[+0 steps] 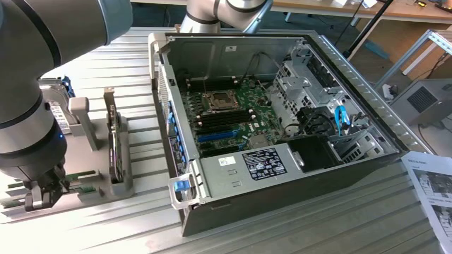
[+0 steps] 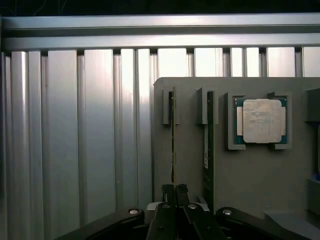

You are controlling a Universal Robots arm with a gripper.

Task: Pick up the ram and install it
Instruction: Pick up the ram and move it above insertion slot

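Gripping: gripper (image 2: 175,190) fingers pressed together, pinching the ram around the middle of its length across its thin faces.
Ram: on edge in the outermost slot of the holder (image 2: 250,170), by the holder edge that borders bare table (image 2: 100,140); not lifted out, as judged from the far end sitting in its clip.
Why on edge: the clips hold the stick upright, so narrow fingers can close over it.
Twin stick (image 2: 207,140): next slot, just beside the ram, between it and the CPU (image 2: 261,120); untouched.
Case (image 1: 233,196): lying on its side on the table, lid off, board (image 1: 240,106) exposed so the slots can be reached from above; well apart from the holder.
Progress: grasp looks made, install not done.
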